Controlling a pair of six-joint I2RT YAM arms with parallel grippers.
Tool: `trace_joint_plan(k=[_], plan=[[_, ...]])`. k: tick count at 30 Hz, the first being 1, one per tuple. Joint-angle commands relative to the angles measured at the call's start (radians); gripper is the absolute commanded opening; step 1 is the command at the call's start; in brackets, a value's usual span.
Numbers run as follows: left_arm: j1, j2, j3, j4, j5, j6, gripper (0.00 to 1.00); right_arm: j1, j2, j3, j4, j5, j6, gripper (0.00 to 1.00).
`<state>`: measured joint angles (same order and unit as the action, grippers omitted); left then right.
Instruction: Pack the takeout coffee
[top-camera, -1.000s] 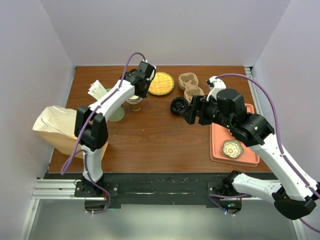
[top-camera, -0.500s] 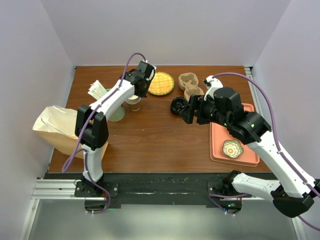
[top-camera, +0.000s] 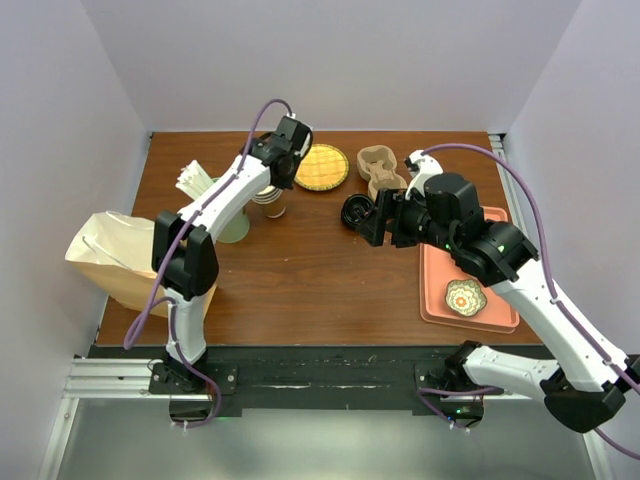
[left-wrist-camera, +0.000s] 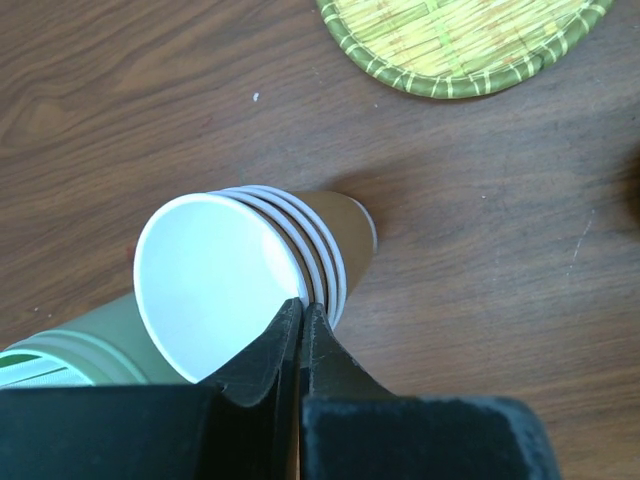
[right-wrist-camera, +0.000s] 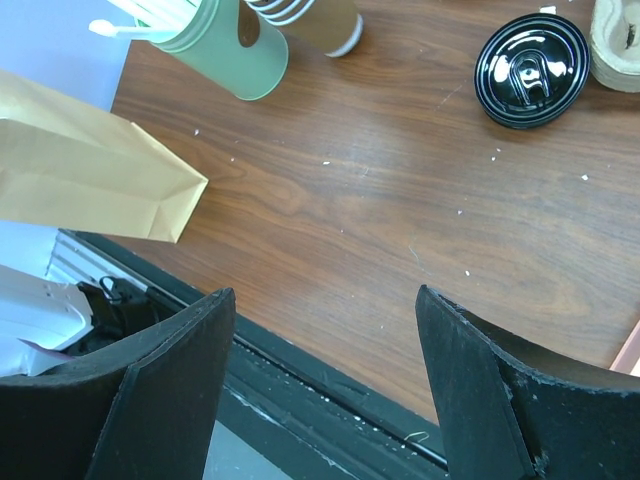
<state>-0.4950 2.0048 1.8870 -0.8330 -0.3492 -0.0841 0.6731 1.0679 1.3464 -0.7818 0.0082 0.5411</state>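
Left tool is seemingly pinching the rim of the stacked brown cups; right tool is hovering, spread wide, over the worktop

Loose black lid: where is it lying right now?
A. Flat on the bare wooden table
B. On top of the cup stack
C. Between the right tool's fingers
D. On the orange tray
A: the loose black lid lies flat on the table, well clear of the open right tool.
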Motion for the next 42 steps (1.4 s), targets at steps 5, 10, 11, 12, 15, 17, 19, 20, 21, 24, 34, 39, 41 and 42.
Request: trace_joint_plan(k=[5,10,11,12,15,17,19,20,21,24,34,39,41,42], plan=[[-0.079,0.012,0.014,-0.015,-0.148,0.021,0.0,-0.003,0.01,0.04,0.052,-0.024,-0.001,0.77],[-0.128,0.041,0.059,-0.054,-0.169,-0.009,0.0,-0.001,0.032,0.031,0.047,0.007,0.013,0.77],[-0.128,0.043,0.066,-0.064,-0.156,-0.02,0.0,-0.001,0.036,0.028,0.047,0.019,0.023,0.77],[-0.129,0.045,0.069,-0.083,-0.143,-0.041,0.0,-0.003,0.041,0.02,0.047,0.036,0.057,0.77],[-0.123,0.038,0.04,-0.104,-0.133,-0.118,0.0,-0.003,0.063,-0.01,0.084,0.125,0.144,0.77],[-0.116,-0.003,-0.006,-0.036,-0.085,-0.123,0.0,-0.006,0.095,-0.024,0.149,0.162,0.187,0.77],[-0.109,-0.024,-0.035,-0.018,-0.039,-0.128,0.0,-0.027,0.156,-0.021,0.199,0.15,0.218,0.76],[-0.111,-0.026,-0.035,-0.021,-0.034,-0.128,0.0,-0.039,0.177,-0.015,0.223,0.132,0.241,0.76],[-0.111,-0.028,-0.035,-0.021,-0.022,-0.129,0.0,-0.068,0.205,-0.004,0.24,0.11,0.25,0.76],[-0.111,-0.057,-0.077,0.003,-0.001,-0.118,0.0,-0.171,0.296,-0.022,0.344,-0.07,0.305,0.74],[-0.111,-0.104,-0.103,0.006,-0.089,-0.079,0.0,-0.291,0.616,0.028,0.637,-0.402,0.284,0.73],[-0.109,-0.107,-0.083,-0.006,-0.146,-0.083,0.0,-0.291,0.766,0.069,0.739,-0.505,0.341,0.73],[-0.109,-0.109,-0.081,-0.017,-0.145,-0.092,0.0,-0.288,0.822,0.074,0.78,-0.551,0.371,0.72],[-0.109,-0.115,-0.085,-0.017,-0.143,-0.094,0.0,-0.287,0.842,0.089,0.806,-0.559,0.378,0.72]])
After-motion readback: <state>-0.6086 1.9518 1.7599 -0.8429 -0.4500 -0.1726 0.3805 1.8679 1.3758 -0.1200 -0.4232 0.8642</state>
